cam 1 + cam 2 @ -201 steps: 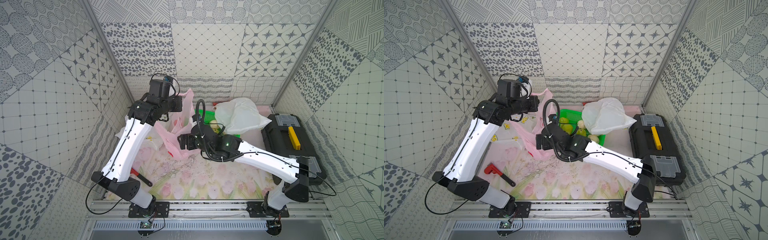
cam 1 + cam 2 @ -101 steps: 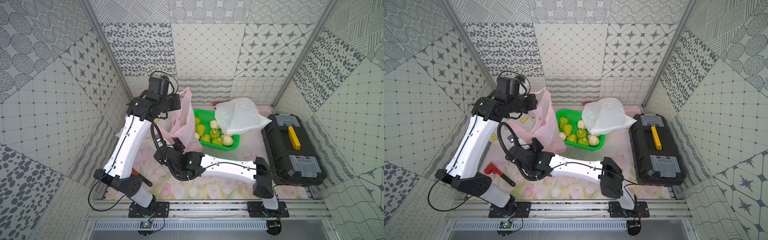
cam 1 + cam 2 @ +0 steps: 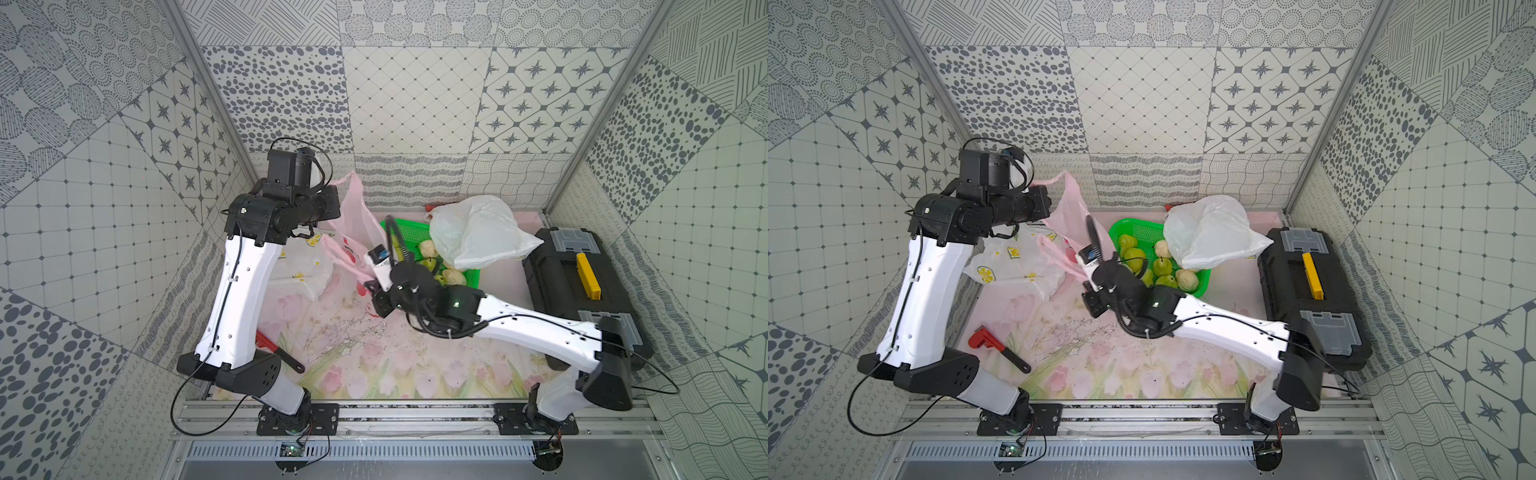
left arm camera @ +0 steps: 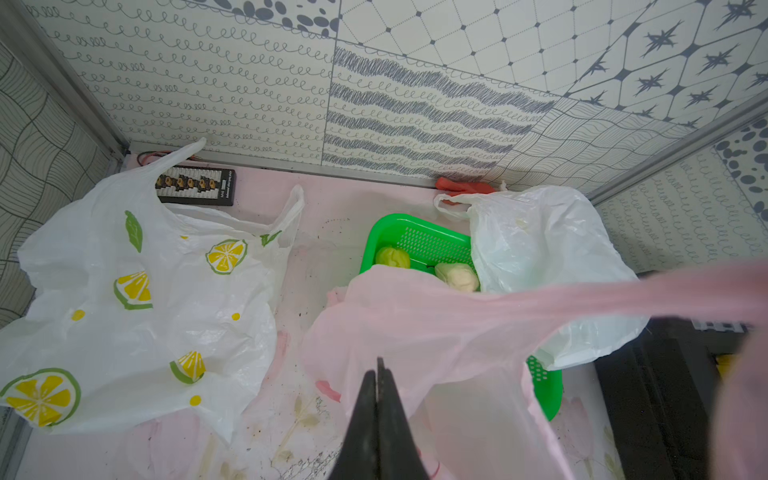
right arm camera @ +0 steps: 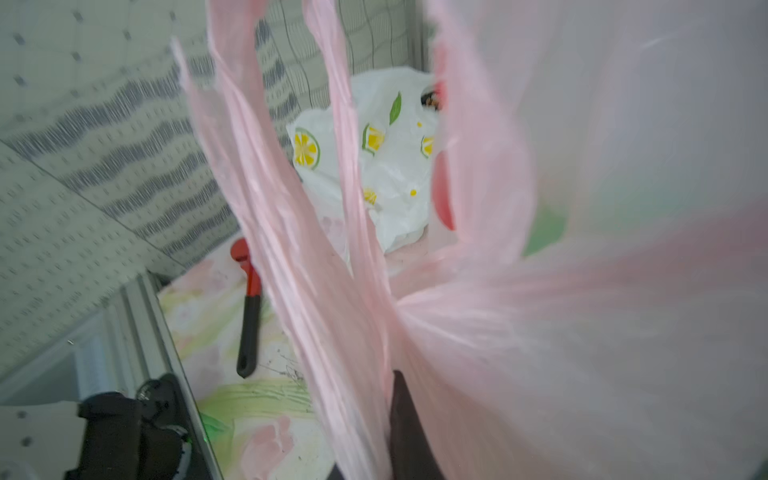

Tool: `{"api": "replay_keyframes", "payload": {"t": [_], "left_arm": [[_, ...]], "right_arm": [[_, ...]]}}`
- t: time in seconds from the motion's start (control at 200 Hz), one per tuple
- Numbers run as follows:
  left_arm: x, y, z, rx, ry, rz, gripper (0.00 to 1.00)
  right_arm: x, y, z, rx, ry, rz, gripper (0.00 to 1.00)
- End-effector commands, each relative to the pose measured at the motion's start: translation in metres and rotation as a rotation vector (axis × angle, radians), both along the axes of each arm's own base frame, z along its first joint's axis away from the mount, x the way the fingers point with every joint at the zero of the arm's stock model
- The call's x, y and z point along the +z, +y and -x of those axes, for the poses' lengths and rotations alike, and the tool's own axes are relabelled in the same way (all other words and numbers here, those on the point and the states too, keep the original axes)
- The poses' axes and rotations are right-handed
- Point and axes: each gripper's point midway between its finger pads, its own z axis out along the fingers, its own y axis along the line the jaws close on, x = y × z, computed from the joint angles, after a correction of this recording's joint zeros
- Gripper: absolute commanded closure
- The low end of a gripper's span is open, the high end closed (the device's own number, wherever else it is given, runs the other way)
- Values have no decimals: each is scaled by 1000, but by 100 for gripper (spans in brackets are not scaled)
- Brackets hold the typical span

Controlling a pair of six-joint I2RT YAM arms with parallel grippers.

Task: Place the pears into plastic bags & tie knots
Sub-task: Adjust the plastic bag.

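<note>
**Far left.** The lemon bag (image 3: 1013,262) is being shown lying slack and crumpled on the mat (image 3: 1142,374). The wrench (image 3: 992,343) is lying nearer, apart from it.

**Left of centre.** The pink bag (image 3: 353,212) is being held upright at its far rim by the left gripper (image 4: 378,368), and one handle is standing up above the grip. In the left wrist view the fingers (image 4: 365,411) are being pressed fully together, with pink film caught at their tips.

**Centre.** A second handle of the pink bag is being stretched toward the near right. There it is being pinched by the right gripper (image 3: 1087,286). In the right wrist view, which is being blurred, the film is being gathered into a bunch at one dark finger (image 5: 405,419), and the jaws are being kept closed on it. The lemon bag is being seen beyond, between the pink strands, and the wrench to the left of them.

**Right of centre.** The pears (image 3: 1163,266), some green and some cream, are being kept in the basket (image 3: 1138,226), just right of the pink bag. The basket's near left corner is being covered by the right arm. In the left wrist view two pears (image 4: 392,257) are being seen past the pink bag's rim. The white bag (image 3: 1208,237) is being shown draped over the basket's far right corner.

**Far right.** The toolbox (image 3: 1308,291) is being shown lying along the mat's right edge, apart from the basket.
</note>
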Motion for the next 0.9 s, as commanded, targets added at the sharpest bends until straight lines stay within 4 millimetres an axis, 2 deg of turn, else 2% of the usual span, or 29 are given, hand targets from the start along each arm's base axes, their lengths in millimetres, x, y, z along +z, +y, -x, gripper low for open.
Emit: {"api": "replay_keyframes", "payload": {"t": [0.0,0.045,0.15,0.225,0.315,0.34,0.42,0.455,0.555,0.665,0.74,0.89], "left_arm": [[4,12,15,-42,-11,-51,100],[5,11,17,-46,-13,-44,100],[-6,2,18,-83,33,-9,100],[-31,-1,18,-92,122,-13,100],[-72,5,18,-81,256,-82,100],[-82,9,18,-70,283,-107,100],[-102,16,16,-47,327,-151,100],[-104,16,15,-46,326,-147,100],[-102,7,9,-58,296,-88,100],[-101,-12,4,-117,268,6,100],[-100,-16,0,-135,245,18,100],[-95,-15,-1,-159,194,-8,100]], "right_arm": [[42,2,30,229,194,-369,94],[39,-6,27,229,243,-419,93],[11,-13,16,175,354,-452,89],[-15,-15,5,117,431,-475,86],[-54,-22,-11,17,545,-488,80],[-62,-25,-13,-1,565,-488,77],[-76,-41,-17,-57,599,-450,49],[-76,-52,-20,-89,605,-437,41],[-77,-91,-30,-193,612,-375,32],[-93,-139,-46,-360,639,-228,31],[-104,-166,-57,-463,633,-125,30],[-128,-197,-66,-604,618,131,31]]}}
